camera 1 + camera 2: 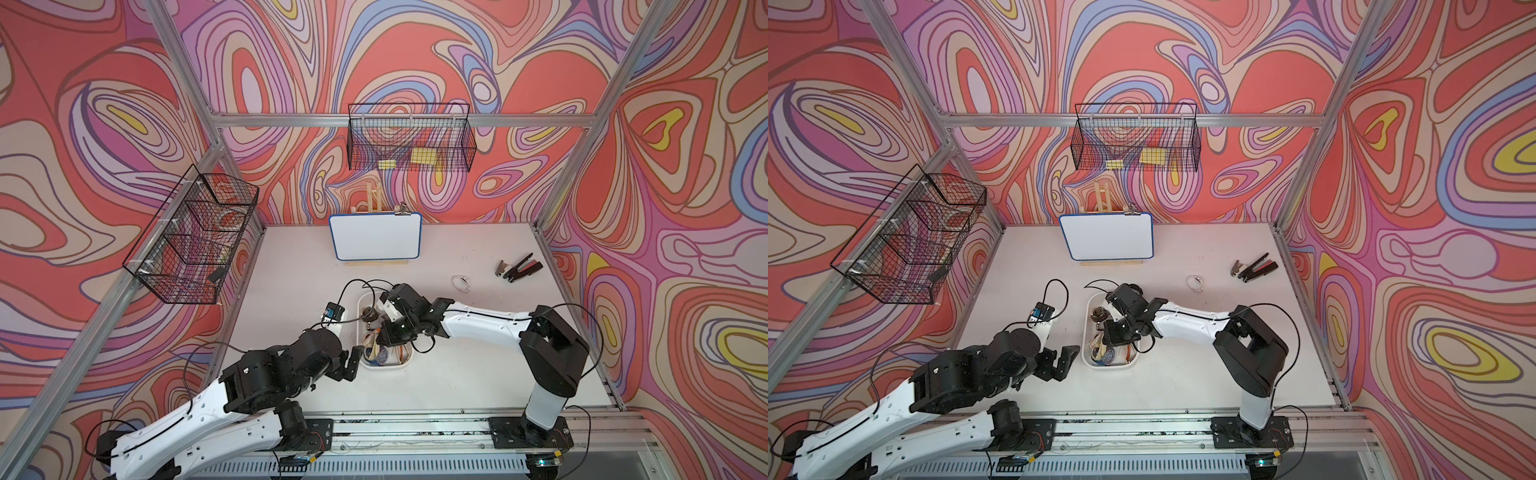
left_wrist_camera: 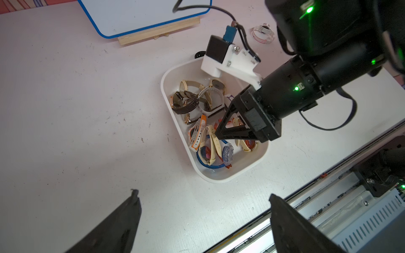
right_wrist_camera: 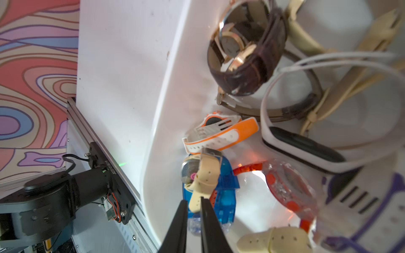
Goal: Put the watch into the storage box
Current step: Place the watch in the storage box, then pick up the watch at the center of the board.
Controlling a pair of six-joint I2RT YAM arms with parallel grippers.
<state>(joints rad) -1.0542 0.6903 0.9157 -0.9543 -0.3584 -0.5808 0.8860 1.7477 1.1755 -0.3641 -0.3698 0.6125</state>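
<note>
This looks like a robot test cell in a laboratory; a frame of aluminium profiles (image 1: pixel 399 120) encloses a white table (image 1: pixel 291 257); the walls (image 1: pixel 83 124) are panels printed with coloured swirls; the left arm (image 1: pixel 187 419) and the right arm (image 1: pixel 482 324) stand on plates bolted to a metal rail (image 1: pixel 415 428); a cabled wrist camera (image 1: pixel 334 311) sits on an arm; a black wire basket (image 1: pixel 409 141) hangs on the frame.

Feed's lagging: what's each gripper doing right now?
Left gripper: open, empty.
Right gripper: part open, empty, above the watches inside the shallow white plastic storage box.
</note>
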